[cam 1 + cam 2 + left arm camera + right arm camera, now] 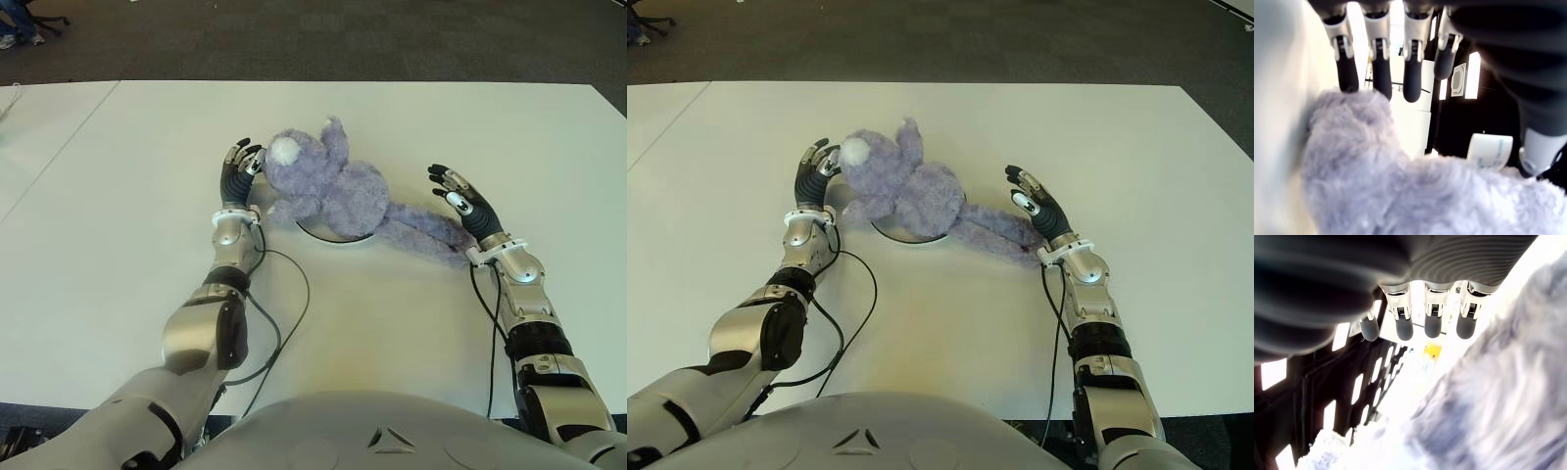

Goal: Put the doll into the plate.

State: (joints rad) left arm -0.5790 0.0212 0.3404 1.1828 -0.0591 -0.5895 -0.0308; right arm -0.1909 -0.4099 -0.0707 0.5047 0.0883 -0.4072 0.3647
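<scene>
From my seat, the white table [118, 196] carries everything. The doll [328, 191] lies across the plate [338, 238], its body covering most of it, with only a strip of rim showing on my near side; its legs trail off toward the right hand [460, 201]. I judge the placing mostly done, with only drawing the hands back and perhaps tucking the legs in left. My left hand [238, 168] sits against the doll's head, fingers extended, gripping nothing. The right hand's fingers are likewise spread beside the legs.

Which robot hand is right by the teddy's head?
The left hand, fingers open beside the doll's head. The right hand is by its legs instead.
</scene>
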